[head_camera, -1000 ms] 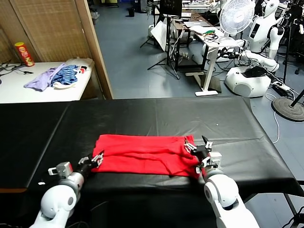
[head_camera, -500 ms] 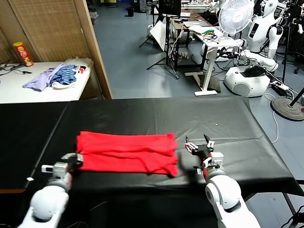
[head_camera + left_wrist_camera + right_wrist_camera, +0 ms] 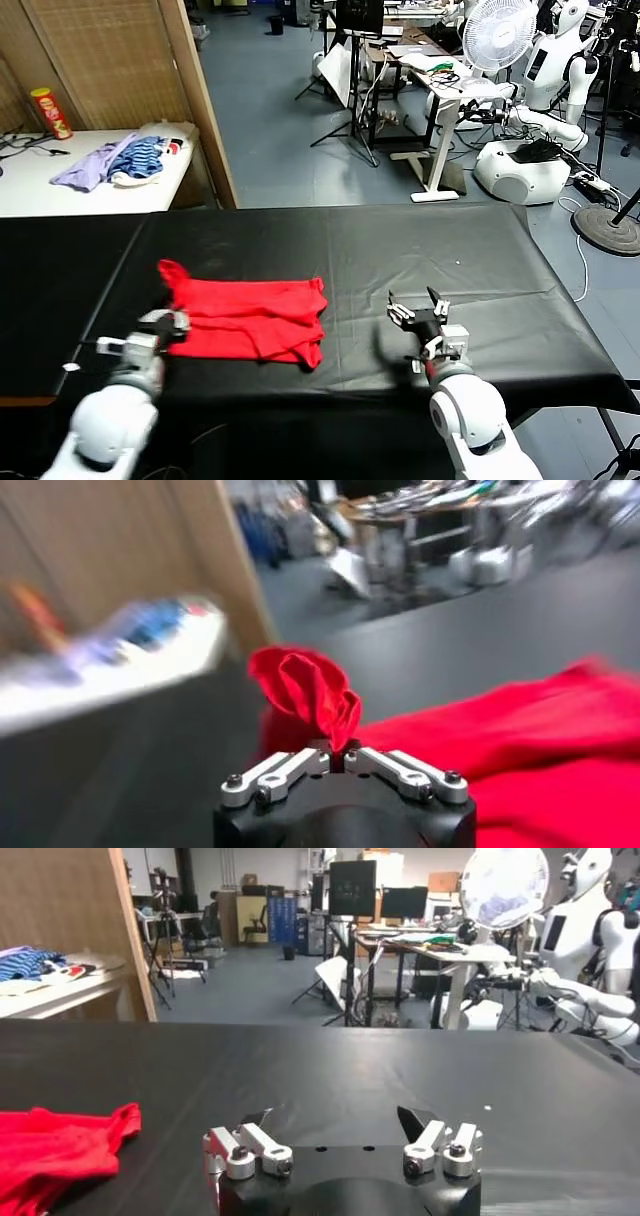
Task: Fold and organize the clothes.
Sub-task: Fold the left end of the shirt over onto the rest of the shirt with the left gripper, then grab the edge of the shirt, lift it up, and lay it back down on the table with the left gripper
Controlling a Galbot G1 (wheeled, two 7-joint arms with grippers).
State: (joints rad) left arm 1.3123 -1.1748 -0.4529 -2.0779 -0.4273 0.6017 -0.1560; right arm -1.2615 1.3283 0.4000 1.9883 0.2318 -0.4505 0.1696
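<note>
The clothes, one red T-shirt (image 3: 250,317), lie bunched on the black table (image 3: 420,245), left of centre. My left gripper (image 3: 176,322) is shut on the shirt's left edge, and a pinched fold of red fabric (image 3: 312,695) stands up out of its jaws. Well above bare table to the shirt's right, my right gripper (image 3: 418,312) stands open and holds nothing. The right wrist view has the shirt's right end (image 3: 60,1148) well off to one side of that open gripper (image 3: 340,1126).
A white side table (image 3: 90,185) at the back left carries a heap of purple and blue-striped garments (image 3: 115,160) and a red can (image 3: 50,112). A wooden partition (image 3: 200,90) stands behind the black table. Desks, a fan and other robots fill the room beyond.
My left gripper closed on the shirt's left edge and dragged the shirt leftward; the shirt bunched up shorter. Its right end slid away from my right gripper, which stayed open in place.
</note>
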